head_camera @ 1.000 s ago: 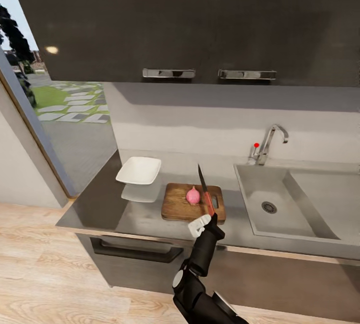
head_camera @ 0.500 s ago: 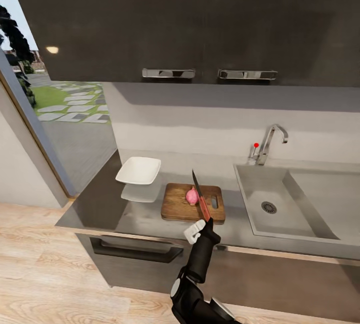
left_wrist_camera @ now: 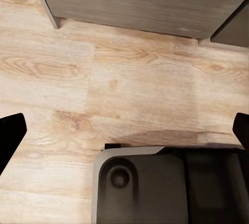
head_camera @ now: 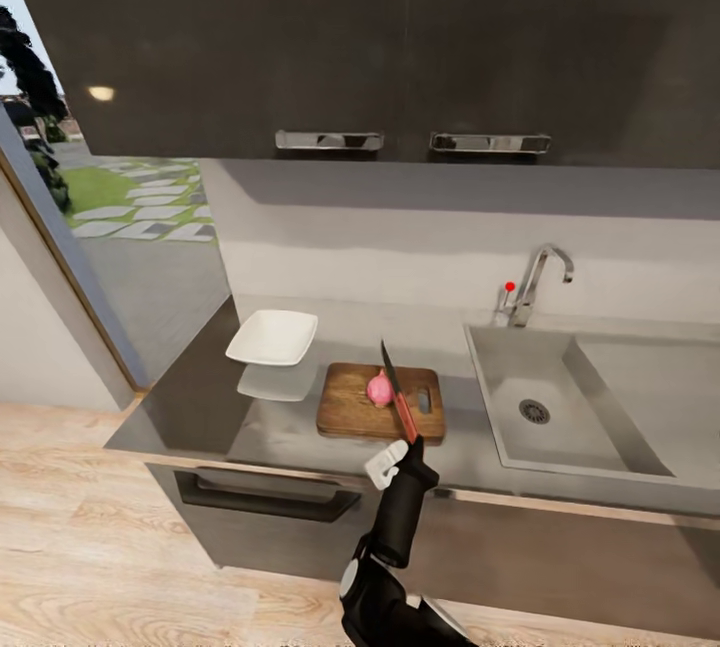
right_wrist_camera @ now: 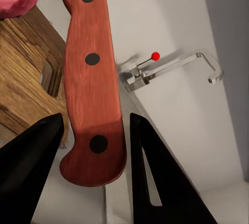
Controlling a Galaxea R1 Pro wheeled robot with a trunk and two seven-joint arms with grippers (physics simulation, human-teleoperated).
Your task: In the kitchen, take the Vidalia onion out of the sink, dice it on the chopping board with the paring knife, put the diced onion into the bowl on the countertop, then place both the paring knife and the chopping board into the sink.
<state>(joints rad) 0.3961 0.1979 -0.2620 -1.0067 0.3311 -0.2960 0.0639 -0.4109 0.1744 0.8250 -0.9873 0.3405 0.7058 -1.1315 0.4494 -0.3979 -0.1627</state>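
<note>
On the chopping board (head_camera: 355, 412), at about twelve o'clock from my right gripper (head_camera: 402, 455), sits the Vidalia onion (head_camera: 378, 389), whole and uncut, so I judge I am at the dicing step with the first cut not yet made. My right gripper is clamped on the paring knife (head_camera: 398, 403) by its red-orange handle; in the right wrist view the riveted handle (right_wrist_camera: 93, 86) lies between my two dark fingers (right_wrist_camera: 150, 174). The dark blade points away from me toward twelve o'clock and, in the head view, runs just beside the onion on its three o'clock side; I cannot tell whether the edge touches the bulb. The next move, as I judge it, calls for bringing the blade over the bulb's middle and pressing straight down onto the wood, keeping the round onion from rolling. The onion is a small pinkish-red bulb, smooth and rounded. The white bowl (head_camera: 272, 338) waits at ten o'clock on the countertop (head_camera: 200, 407), and the sink (head_camera: 600, 427) lies at two o'clock. My left gripper (left_wrist_camera: 124, 135) hangs over the wooden floor (left_wrist_camera: 129, 78), its fingers apart and holding nothing.
</note>
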